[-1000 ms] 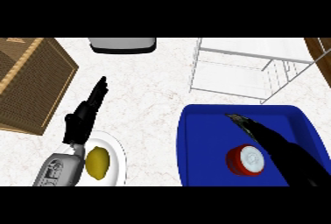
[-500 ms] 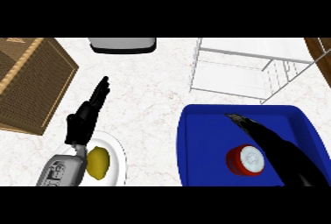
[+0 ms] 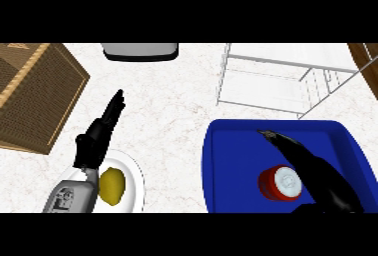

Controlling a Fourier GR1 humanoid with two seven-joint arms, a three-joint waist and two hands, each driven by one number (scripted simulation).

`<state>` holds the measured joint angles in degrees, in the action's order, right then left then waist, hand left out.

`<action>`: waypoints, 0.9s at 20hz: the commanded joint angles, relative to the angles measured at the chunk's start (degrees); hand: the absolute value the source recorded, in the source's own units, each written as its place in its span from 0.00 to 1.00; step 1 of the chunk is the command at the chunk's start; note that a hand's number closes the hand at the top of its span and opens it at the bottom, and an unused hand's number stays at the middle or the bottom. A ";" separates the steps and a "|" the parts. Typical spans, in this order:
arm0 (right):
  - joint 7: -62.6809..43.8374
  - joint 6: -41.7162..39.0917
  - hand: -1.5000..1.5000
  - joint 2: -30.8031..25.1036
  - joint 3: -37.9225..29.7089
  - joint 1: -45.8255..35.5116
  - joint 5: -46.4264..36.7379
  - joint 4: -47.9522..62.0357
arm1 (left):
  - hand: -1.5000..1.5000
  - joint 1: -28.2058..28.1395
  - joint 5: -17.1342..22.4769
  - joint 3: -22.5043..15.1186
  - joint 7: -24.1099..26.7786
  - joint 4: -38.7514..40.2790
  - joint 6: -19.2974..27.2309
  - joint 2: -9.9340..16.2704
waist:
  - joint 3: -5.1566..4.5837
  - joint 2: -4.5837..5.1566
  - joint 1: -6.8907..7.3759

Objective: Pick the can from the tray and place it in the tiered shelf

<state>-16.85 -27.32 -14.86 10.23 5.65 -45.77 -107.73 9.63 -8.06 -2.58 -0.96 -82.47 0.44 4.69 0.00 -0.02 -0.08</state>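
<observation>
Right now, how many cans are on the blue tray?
1. The red can with a white top stands in the blue tray, near its middle, beside the right hand. The forearm may hide something behind it.

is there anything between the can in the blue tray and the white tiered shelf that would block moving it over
Nothing visible does. The can sits in the blue tray, beside the right robot hand; beyond the tray's far rim only bare counter separates it from the tiered shelf.

Bright, even light all over, white counter (image 3: pixel 177 100) almost washed out toward twelve o'clock. Shadows are faint: a soft grey one under the shelf (image 3: pixel 273 80) at one o'clock. No glare on the blue tray (image 3: pixel 229 165). Edges stay crisp, nothing blurred.
</observation>
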 commanded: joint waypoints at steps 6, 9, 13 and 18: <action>4.31 1.21 0.00 0.78 0.21 2.32 -2.81 3.21 | 0.50 0.27 0.67 1.43 -1.47 -1.56 -1.86 0.09 | 0.01 -0.01 -0.02; 5.94 -0.01 1.00 -0.53 0.79 0.10 -3.80 6.50 | 0.50 2.20 -1.16 -0.29 -5.81 -3.21 -0.07 -1.43 | 0.01 0.00 0.02; 6.94 0.97 1.00 -1.91 4.26 1.46 -8.28 2.80 | 0.50 -0.98 -1.45 -0.87 -3.02 -3.14 -0.03 -2.09 | 0.01 -0.04 0.04; 11.31 5.92 1.00 -0.93 2.33 1.38 -9.36 6.65 | 0.50 -0.48 -0.27 1.56 3.64 3.19 -1.43 -1.53 | 0.00 0.02 -0.06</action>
<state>-8.55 -22.76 -15.33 13.37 6.95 -54.61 -103.55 9.81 -8.13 -1.03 -1.32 -82.96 -1.28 4.31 -0.22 -0.23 -0.06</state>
